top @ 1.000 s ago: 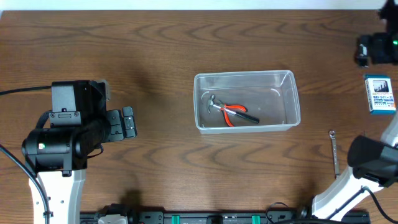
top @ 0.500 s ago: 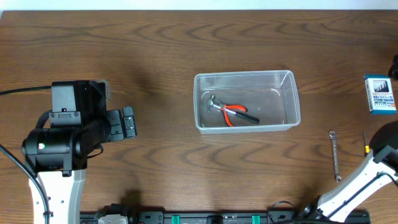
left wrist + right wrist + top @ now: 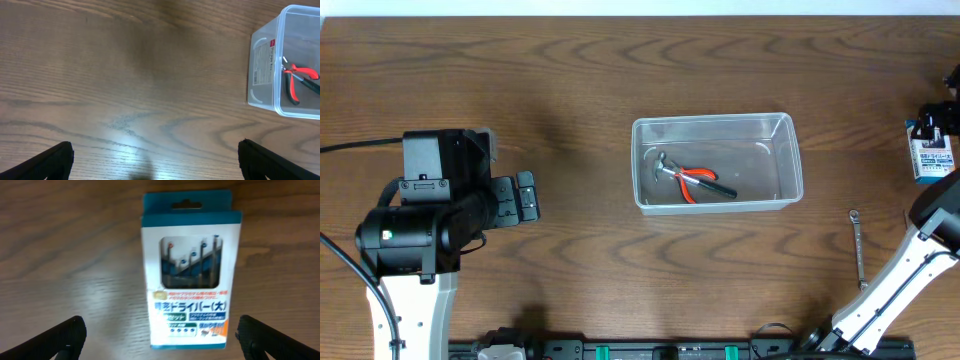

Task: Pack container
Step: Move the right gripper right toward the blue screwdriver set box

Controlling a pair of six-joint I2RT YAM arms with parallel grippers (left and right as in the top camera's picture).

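Dark wood-grain surface [image 3: 620,70] is carrying the container [image 3: 710,119] at its centre, with red-handled pliers [image 3: 698,183] lying inside it. The left claw [image 3: 525,196] is hovering well apart from the container, toward the left edge, fingers spread wide over bare wood. The right claw [image 3: 164,337] is hanging at the right edge, also well apart from the container, fingers spread wide above a small blue box [image 3: 187,270]. A wrench [image 3: 859,250] is lying toward the front right corner.

Overhead looks straight down on the tabletop [image 3: 570,60]. Left wrist, high, shares its tub [image 3: 263,65]; right wrist, close, shares the right-edge box [image 3: 190,275].
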